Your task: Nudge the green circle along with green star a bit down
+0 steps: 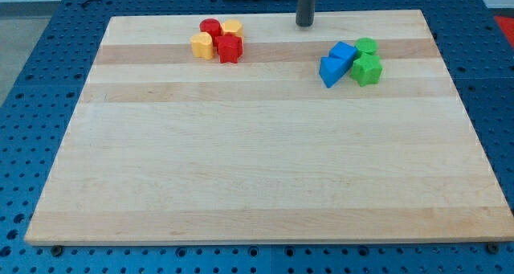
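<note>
The green circle (366,46) sits near the view's top right of the wooden board (265,169). The green star (367,69) lies just below it, touching it. Two blue blocks touch them on the left: a blue cube-like block (343,52) and a blue triangular block (329,71). My tip (304,23) is the lower end of the dark rod near the board's top edge. It stands up and to the left of the green circle, apart from all blocks.
A cluster sits at the view's top left: a red cylinder (210,27), a yellow block (232,27), a yellow block (202,45) and a red star-like block (230,48). Blue perforated table surrounds the board.
</note>
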Controlling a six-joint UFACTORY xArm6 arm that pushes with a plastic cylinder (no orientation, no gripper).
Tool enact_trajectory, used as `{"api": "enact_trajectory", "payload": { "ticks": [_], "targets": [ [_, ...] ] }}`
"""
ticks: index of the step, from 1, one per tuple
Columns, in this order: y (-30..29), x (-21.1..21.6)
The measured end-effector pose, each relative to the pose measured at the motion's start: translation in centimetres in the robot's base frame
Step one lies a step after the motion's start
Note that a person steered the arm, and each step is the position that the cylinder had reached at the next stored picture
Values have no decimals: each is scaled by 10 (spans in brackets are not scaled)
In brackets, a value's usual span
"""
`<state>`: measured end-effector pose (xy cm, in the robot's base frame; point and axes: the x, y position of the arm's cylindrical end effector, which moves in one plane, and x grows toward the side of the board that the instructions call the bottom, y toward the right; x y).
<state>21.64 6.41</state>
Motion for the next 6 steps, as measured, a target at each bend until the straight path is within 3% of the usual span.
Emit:
{"api": "enact_trajectory", "payload": {
  "ticks": [2, 3, 4, 5, 6],
  "targets": [
    [17, 4],
    [89, 6],
    [117, 30],
    [113, 70],
    [112, 81]
  ]
}}
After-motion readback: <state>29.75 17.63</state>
